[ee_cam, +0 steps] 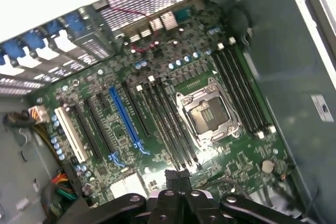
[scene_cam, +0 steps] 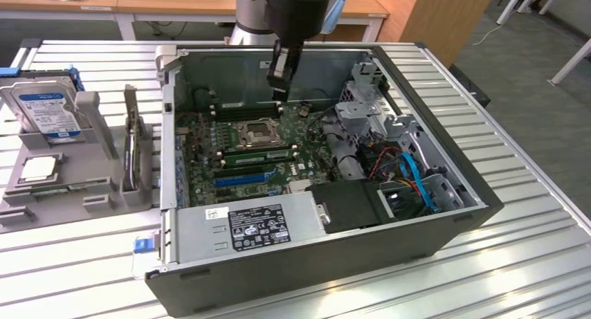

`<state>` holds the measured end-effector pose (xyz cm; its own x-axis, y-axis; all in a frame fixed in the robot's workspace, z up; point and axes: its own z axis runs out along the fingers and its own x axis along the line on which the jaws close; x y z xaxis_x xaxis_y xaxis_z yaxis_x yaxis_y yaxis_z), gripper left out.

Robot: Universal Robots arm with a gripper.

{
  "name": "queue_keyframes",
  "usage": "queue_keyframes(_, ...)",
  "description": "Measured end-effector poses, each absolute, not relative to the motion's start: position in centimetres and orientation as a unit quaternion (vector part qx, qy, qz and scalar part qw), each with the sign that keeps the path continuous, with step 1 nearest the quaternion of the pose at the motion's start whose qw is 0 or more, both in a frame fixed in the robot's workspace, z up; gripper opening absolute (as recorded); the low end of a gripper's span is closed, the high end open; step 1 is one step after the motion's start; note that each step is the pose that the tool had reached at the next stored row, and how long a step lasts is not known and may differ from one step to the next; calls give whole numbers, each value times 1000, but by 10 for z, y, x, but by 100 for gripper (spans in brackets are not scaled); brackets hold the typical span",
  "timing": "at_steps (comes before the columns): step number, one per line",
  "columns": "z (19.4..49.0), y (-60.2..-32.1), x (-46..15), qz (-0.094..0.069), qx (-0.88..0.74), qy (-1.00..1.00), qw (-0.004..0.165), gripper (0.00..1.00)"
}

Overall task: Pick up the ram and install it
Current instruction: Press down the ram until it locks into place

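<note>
In the exterior view, the arm's gripper [scene_cam: 279, 89] hangs inside an open computer case [scene_cam: 443, 215] lying on its side on a slatted metal table [scene_cam: 517, 277], its dark fingers drawn together and pointing down over the far end of the green motherboard [scene_cam: 277, 142], just beyond the square processor socket [scene_cam: 256, 133]. No green stick can be seen between the fingers. To the exterior view's left of the case stands a grey holder [scene_cam: 93, 194] carrying a hard drive [scene_cam: 48, 108] upright, an expansion card [scene_cam: 134, 146] on edge and a square silver chip [scene_cam: 39, 168]; a thin strip that appears to be the ram [scene_cam: 41, 188] lies flat in the holder just in front of the chip, well apart from the gripper, though it is too small to be sure. A grey power supply [scene_cam: 249, 225] fills the near side of the case. In the wrist view, the closed fingertips [ee_cam: 176, 176] sit above the motherboard [ee_cam: 121, 129], near the end of the black memory slots [ee_cam: 168, 129] that run beside the open socket [ee_cam: 207, 114]; a blue slot [ee_cam: 125, 119] lies further along.
</note>
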<state>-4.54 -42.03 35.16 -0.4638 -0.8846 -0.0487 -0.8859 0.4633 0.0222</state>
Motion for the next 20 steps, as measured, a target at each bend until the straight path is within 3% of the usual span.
queue_keyframes(20, 348, -420, -45, 19, -360, 933, 19, 10)
